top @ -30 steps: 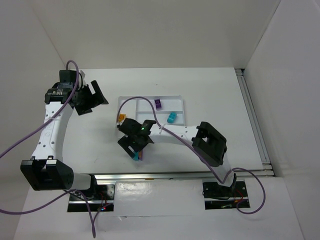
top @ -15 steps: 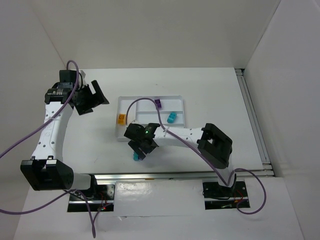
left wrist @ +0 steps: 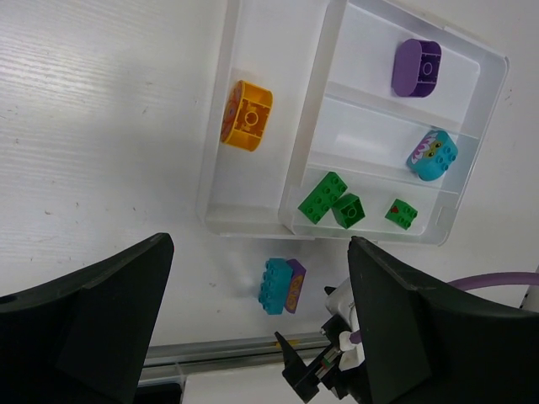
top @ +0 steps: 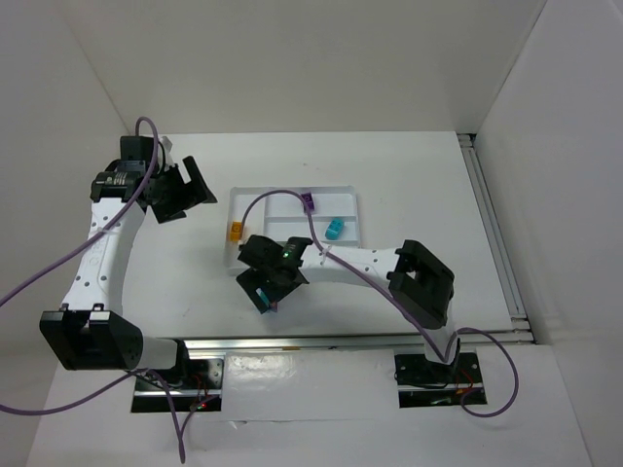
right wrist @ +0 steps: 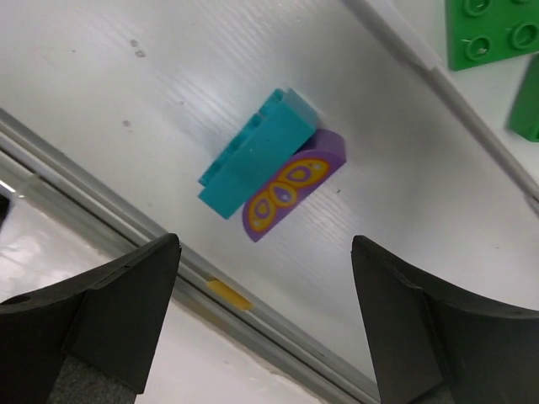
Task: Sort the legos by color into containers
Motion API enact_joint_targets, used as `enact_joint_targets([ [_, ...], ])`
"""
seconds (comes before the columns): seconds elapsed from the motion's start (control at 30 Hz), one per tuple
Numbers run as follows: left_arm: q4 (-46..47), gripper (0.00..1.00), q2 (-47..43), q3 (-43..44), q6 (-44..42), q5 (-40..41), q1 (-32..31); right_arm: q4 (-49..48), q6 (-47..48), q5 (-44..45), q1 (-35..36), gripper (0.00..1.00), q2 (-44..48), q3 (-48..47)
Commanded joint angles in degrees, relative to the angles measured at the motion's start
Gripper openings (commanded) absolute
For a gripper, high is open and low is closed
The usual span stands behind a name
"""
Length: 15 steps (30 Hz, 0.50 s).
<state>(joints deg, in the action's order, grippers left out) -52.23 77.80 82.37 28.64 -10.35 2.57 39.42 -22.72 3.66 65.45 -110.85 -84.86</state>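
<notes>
As the table [top: 419, 165] carries the tray [left wrist: 244, 224], my left pincer [left wrist: 261, 252] hangs released, empty, at its 10 o'clock overhead. My right pincer [right wrist: 263, 252] hovers released at 7 o'clock over a cyan brick [right wrist: 253, 156] joined to a purple brick [right wrist: 290, 189], outside the tray.

White table [top: 409, 165] with the tray [left wrist: 253, 194] and, just beside its near wall, a cyan-and-purple brick pair [left wrist: 282, 286], seemingly joined
</notes>
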Motion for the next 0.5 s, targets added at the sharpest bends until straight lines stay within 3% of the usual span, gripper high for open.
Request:
enact_joint_targets([
  [0.0,1.51,0.95,-0.02,0.86,-0.52,-0.29,-0.11,-3.3,-2.59,-2.78,0.38,0.9,0.11,-3.29],
  [0.17,1.51,0.95,-0.54,0.25,-0.52,0.24,-0.11,4.51,-6.71,3.27,0.38,0.87,-6.22,-9.79],
  [0.47,1.51,0.95,-1.6,-1.33,-1.05,0.94,-0.11,5.76,-10.32,9.15,0.38,0.84,-8.95,-10.5],
])
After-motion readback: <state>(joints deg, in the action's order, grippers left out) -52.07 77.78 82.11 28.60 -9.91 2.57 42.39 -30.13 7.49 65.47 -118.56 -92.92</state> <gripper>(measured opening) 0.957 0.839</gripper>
